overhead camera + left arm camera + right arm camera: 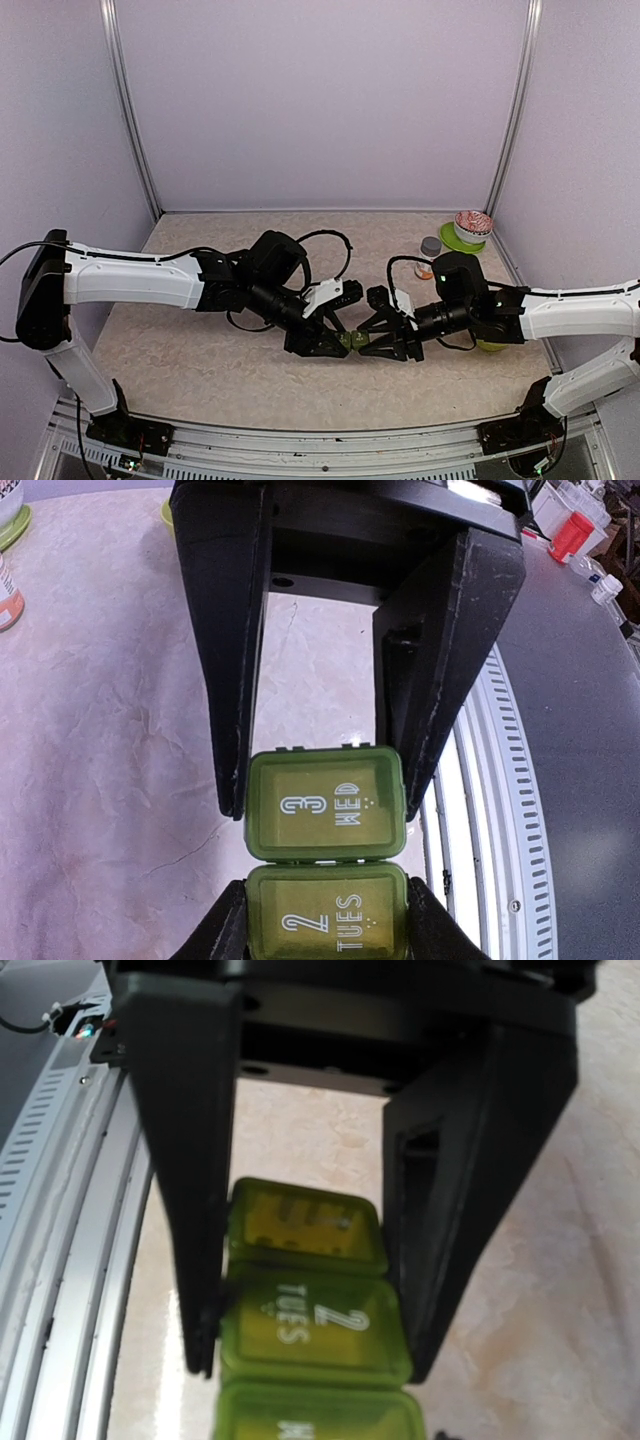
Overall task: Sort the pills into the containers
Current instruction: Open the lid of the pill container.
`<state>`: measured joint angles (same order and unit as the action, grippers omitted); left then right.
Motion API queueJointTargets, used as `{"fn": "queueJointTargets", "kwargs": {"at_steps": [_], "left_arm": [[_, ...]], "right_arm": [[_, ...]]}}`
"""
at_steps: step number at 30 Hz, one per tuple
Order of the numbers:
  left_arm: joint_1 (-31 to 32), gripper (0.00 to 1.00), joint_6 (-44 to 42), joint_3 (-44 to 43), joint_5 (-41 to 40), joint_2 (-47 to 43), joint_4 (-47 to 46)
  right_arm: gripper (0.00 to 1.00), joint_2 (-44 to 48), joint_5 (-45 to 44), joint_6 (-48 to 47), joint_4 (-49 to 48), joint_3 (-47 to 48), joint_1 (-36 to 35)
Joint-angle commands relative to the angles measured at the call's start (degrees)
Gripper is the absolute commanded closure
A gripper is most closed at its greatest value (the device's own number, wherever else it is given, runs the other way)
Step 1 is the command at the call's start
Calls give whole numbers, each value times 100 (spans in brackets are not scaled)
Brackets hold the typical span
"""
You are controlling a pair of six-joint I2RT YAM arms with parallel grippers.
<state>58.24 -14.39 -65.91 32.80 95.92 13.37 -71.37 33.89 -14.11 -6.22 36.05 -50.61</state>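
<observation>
A green pill organiser (pixel 352 341) is seen near the middle of the table (pixel 200 360), slightly toward the near edge, held between the two arms where they meet. The left gripper (pixel 336 340) is closed on one compartment of the strip and the right gripper (pixel 374 346) on the next, with their fingertips close together. In the left wrist view, the WED compartment (pixel 326 805) is pinched between the tips of the left gripper (pixel 323 805), with a black finger pressed against each of its side walls. Directly below it the TUES compartment (pixel 327 916) is flanked by the other arm's fingers (pixel 215 932). In the right wrist view the TUES compartment (pixel 313 1328) is clamped in the right gripper (pixel 310 1355), its sides touching both fingers close to their tips. A further compartment (pixel 305 1225) lies deeper between the fingers, and its label is too blurred to be read. All lids in view are shut. The strip is held in the air, well above the table. Well apart from it, at the far right of the table, a grey-capped bottle (pixel 431 246) stands beside a green dish (pixel 463 239).
</observation>
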Motion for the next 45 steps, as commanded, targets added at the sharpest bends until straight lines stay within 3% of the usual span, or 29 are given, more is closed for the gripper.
{"fn": "queueJointTargets", "kwargs": {"at_steps": [1, 5, 7, 10, 19, 45], "left_arm": [[30, 86, -38, 45, -55, -131, 0], [38, 87, -44, 52, -115, -130, -10], [39, 87, -39, 57, -141, -138, -17], [39, 87, -40, 55, -151, -142, -15], [44, 87, -62, 91, -143, -242, -25], [56, 87, -51, 72, -52, -187, -70]], "right_arm": [[70, 131, 206, 78, -19, 73, -55], [67, 210, 146, 171, -29, 66, -50], [52, 239, 190, 205, -34, 60, -46], [39, 304, 163, 147, -34, 20, -53], [29, 101, -32, 23, -28, -26, -54], [30, 107, 23, 55, -165, -43, -49]]}}
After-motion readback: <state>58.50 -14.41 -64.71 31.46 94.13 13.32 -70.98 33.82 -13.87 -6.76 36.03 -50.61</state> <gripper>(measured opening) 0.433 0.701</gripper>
